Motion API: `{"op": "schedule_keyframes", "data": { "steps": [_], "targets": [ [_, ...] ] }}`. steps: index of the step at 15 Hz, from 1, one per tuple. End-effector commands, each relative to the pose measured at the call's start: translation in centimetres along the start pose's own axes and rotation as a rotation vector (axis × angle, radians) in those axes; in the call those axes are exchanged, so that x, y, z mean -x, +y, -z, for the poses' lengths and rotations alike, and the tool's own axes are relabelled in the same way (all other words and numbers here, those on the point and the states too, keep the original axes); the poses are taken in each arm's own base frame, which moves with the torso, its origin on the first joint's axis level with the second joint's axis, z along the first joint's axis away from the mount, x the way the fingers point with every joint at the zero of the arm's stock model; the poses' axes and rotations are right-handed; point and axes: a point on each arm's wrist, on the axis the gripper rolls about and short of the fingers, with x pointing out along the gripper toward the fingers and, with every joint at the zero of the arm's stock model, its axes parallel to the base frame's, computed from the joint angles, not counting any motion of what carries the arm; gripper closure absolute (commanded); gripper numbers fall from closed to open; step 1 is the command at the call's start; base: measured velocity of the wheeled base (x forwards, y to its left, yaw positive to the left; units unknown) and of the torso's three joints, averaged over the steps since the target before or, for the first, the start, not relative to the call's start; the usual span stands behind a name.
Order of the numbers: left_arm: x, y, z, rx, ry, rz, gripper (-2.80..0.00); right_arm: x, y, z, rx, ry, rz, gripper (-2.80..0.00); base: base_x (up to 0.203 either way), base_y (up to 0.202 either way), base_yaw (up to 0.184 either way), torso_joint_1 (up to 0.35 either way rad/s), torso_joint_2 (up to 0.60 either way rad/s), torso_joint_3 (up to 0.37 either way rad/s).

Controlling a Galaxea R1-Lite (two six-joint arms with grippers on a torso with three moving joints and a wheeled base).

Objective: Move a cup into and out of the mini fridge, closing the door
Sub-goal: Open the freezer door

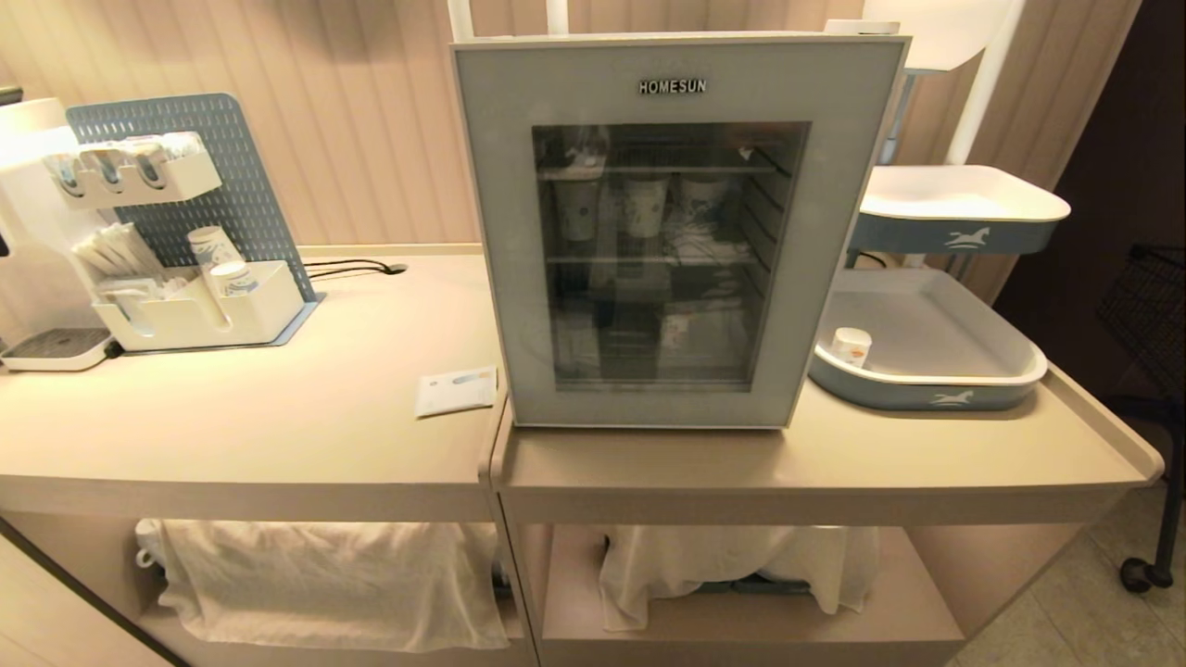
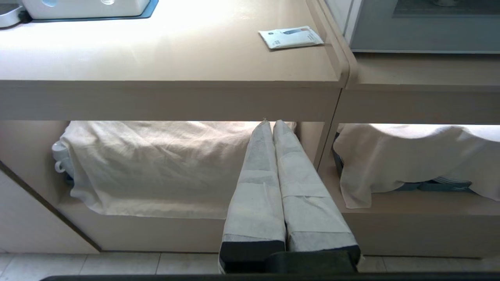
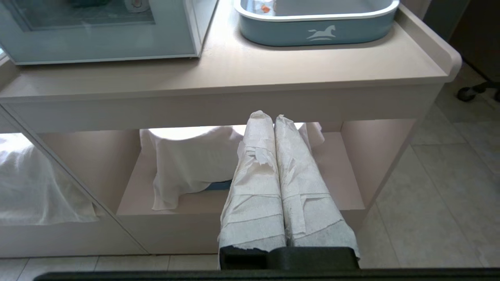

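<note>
From my station I see the boxy white mini fridge [image 1: 676, 232] standing at twelve o'clock on the beige counter [image 1: 278, 426], its pale grey-framed door [image 1: 675, 408] with the dark glass window shut flush. At about two o'clock from the fridge foot sits a blue-and-white tray [image 1: 936, 389], and the small squat white cup [image 1: 850, 346] with orange print stands upright in the tray's near-left corner, well apart from both arms. Tall paper cups [image 1: 644, 206] show dimly behind the glass on the upper wire shelf. My left gripper [image 2: 272, 124] hangs below the counter edge at seven o'clock, its paper-wrapped fingers [image 2: 254, 187] pressed together, holding nothing. My right gripper [image 3: 269, 117] hangs likewise at five o'clock, fingers [image 3: 300, 183] touching and empty.
</note>
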Motion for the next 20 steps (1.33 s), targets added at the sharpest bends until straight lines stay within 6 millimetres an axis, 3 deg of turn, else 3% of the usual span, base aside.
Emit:
{"op": "schedule_keyframes", "data": {
  "steps": [1,3,4,5,7,8,9,10,12,14,16,18,20],
  "targets": [
    [0.0,0.0,0.0,0.000,0.000,-0.002,0.00,0.0,0.0,0.0,0.000,0.001,-0.001,0.00,0.000,0.000,0.000,0.000,0.00,0.000],
    [0.1,0.0,-0.3,-0.005,-0.018,-0.007,0.00,0.0,0.0,0.0,0.000,0.002,-0.001,0.00,0.000,0.000,0.000,0.000,0.00,0.000],
    [0.5,0.0,-1.6,-0.014,-0.059,-0.010,0.00,0.0,0.0,0.0,0.000,0.002,0.000,0.00,0.000,0.000,0.000,0.000,0.00,0.000],
    [1.2,0.0,-4.0,-0.018,-0.109,-0.011,0.00,0.0,0.0,0.0,0.000,0.001,-0.001,0.00,0.000,0.000,0.000,0.000,0.00,0.000],
    [3.2,0.0,-10.5,-0.017,-0.194,-0.013,0.00,0.0,0.0,0.0,0.000,0.002,-0.001,0.00,0.000,0.000,0.000,0.000,0.00,0.000],
    [3.6,0.0,-14.2,-0.014,-0.198,-0.010,0.00,0.0,0.0,0.0,0.000,0.001,-0.001,0.00,0.000,0.000,0.000,0.000,0.00,0.000],
    [2.3,0.0,-17.1,-0.012,-0.147,-0.008,0.00,0.0,0.0,0.0,0.000,0.001,0.000,0.00,0.000,0.000,0.000,0.000,0.00,0.000],
    [-0.3,0.0,-18.9,-0.010,-0.058,-0.005,0.00,0.0,0.0,0.0,0.000,0.001,-0.001,0.00,0.000,0.000,0.000,0.000,0.00,0.000],
    [-8.2,-0.2,-21.4,0.004,0.140,0.026,0.00,0.0,0.0,0.0,0.000,0.001,-0.001,0.00,0.000,0.000,0.000,0.000,0.00,0.000],
    [-16.4,-0.4,-21.7,0.043,0.281,0.102,0.00,0.0,0.0,0.0,0.000,0.001,-0.001,0.00,0.000,0.000,0.000,0.000,0.00,0.000],
    [-23.5,-0.8,-19.9,0.109,0.397,0.235,0.00,0.0,0.0,0.0,0.000,0.001,-0.001,0.00,0.000,0.000,0.000,0.000,0.00,0.000],
    [-29.8,-1.2,-17.0,0.223,0.477,0.460,0.00,0.0,0.0,0.0,0.000,0.001,-0.001,0.00,0.000,0.000,0.000,0.000,0.00,0.000],
    [-33.6,-0.8,-15.2,0.312,0.418,0.796,0.00,0.0,0.0,0.0,0.000,0.001,0.001,0.00,0.000,0.000,0.000,0.000,0.00,0.000]
  ]
}}
